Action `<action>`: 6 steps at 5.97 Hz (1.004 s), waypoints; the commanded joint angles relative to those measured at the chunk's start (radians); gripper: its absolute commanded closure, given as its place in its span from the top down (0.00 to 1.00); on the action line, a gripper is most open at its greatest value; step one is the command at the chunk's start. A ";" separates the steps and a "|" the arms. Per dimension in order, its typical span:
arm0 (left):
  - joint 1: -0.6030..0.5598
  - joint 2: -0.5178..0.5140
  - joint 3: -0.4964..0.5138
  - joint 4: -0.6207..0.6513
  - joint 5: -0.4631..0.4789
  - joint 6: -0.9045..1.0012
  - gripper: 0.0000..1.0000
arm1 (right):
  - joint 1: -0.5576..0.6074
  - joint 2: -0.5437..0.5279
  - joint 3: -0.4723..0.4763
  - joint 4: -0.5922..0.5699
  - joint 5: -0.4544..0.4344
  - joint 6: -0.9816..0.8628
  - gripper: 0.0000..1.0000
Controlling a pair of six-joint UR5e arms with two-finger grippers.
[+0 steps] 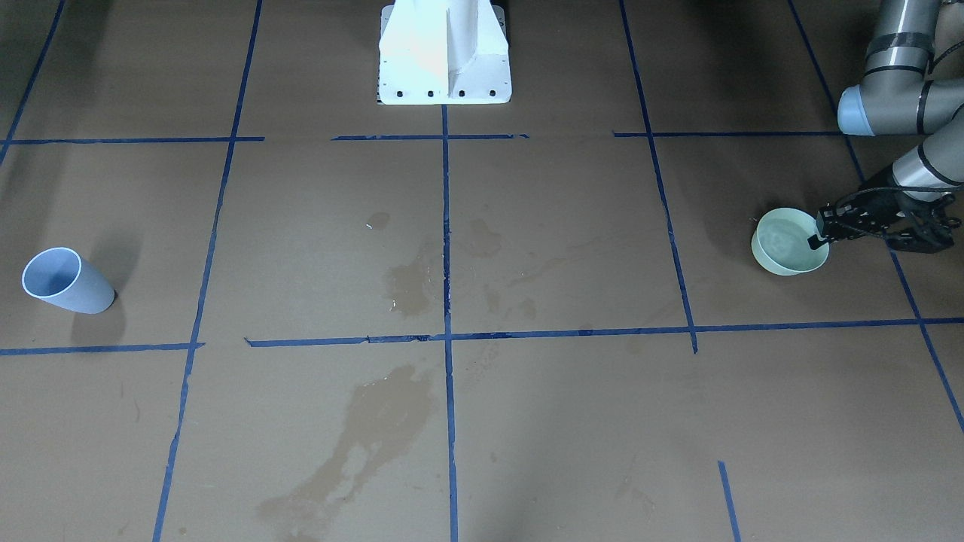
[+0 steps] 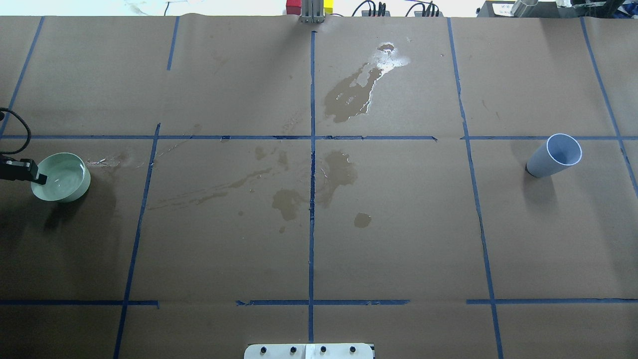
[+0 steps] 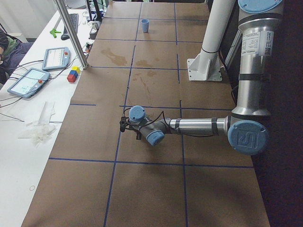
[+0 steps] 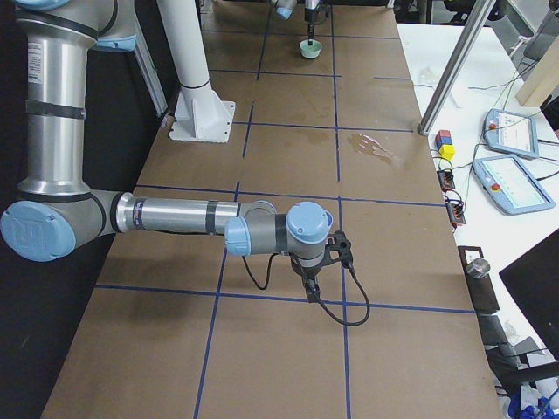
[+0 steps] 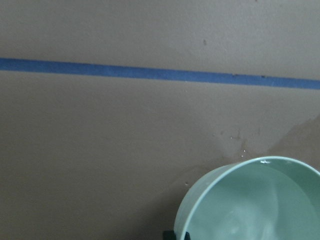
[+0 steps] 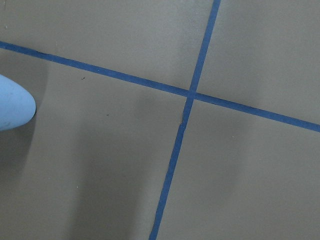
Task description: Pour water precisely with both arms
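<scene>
A pale green bowl [image 1: 783, 252] stands at the table's left end, also in the overhead view [image 2: 65, 187]. The water [image 2: 62, 175] shows as a faint sheen inside it, and in the left wrist view [image 5: 250, 210]. My left gripper [image 1: 816, 238] comes down on the bowl's near rim and is shut on it; it also shows in the overhead view [image 2: 35, 175]. A pale blue cup [image 1: 64, 280] stands at the far right end [image 2: 554, 155]. My right gripper [image 4: 311, 284] shows only in the exterior right view, low over the paper; it is open.
Brown paper with blue tape lines covers the table. Wet patches [image 2: 349, 94] and stains [image 1: 376, 429] lie around the middle. The white pedestal [image 1: 444, 53] stands at the robot's side. Tablets [image 3: 28, 80] and coloured blocks [image 3: 72, 74] lie on the white side table.
</scene>
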 commanded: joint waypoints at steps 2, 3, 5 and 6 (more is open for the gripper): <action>0.002 -0.023 0.022 -0.003 -0.005 -0.001 0.71 | 0.000 0.002 0.002 0.001 0.002 0.000 1.00; 0.002 -0.023 0.014 -0.001 -0.002 0.002 1.00 | 0.000 0.002 0.011 0.001 0.000 0.002 1.00; -0.014 -0.014 -0.013 0.003 -0.008 0.033 1.00 | 0.000 0.002 0.020 0.000 0.002 -0.002 1.00; -0.079 -0.012 -0.018 0.060 -0.009 0.200 1.00 | 0.000 0.002 0.023 0.000 0.002 -0.002 1.00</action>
